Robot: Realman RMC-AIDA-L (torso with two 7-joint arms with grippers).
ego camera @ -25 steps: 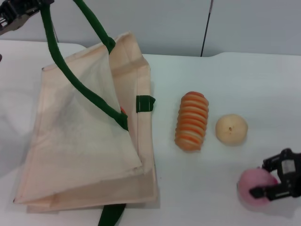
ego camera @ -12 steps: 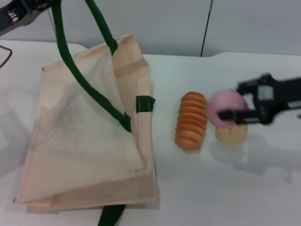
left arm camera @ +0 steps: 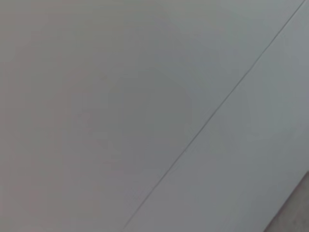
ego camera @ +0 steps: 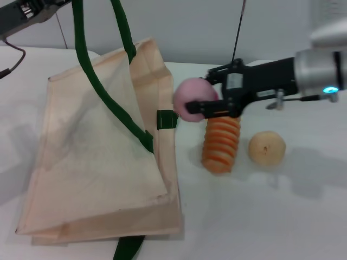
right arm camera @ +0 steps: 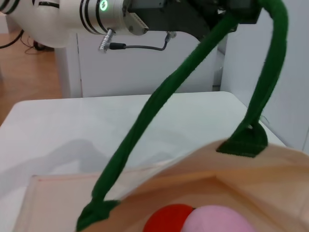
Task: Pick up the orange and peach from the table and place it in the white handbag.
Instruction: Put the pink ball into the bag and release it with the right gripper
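Observation:
The white handbag [ego camera: 92,162] lies on the table's left half. One dark green handle [ego camera: 103,92] is pulled up and out of the head view's top. In the right wrist view my left gripper [right arm camera: 244,7] is shut on that handle above the bag [right arm camera: 241,174]. My right gripper [ego camera: 205,96] is shut on the pink peach [ego camera: 190,100] and holds it in the air beside the bag's raised mouth edge. The right wrist view shows the peach [right arm camera: 219,221] next to the orange [right arm camera: 169,220], which lies inside the bag's opening. The orange is hidden in the head view.
An orange-and-cream striped roll [ego camera: 220,143] lies just below my right gripper. A pale yellow ball [ego camera: 267,147] sits to its right. White table [ego camera: 260,216] extends in front and to the right. The left wrist view shows only a grey wall.
My right gripper has carried the peach from the table's front right corner up and left, over the ball and roll, to the bag's mouth. The held handle shifted slightly right.

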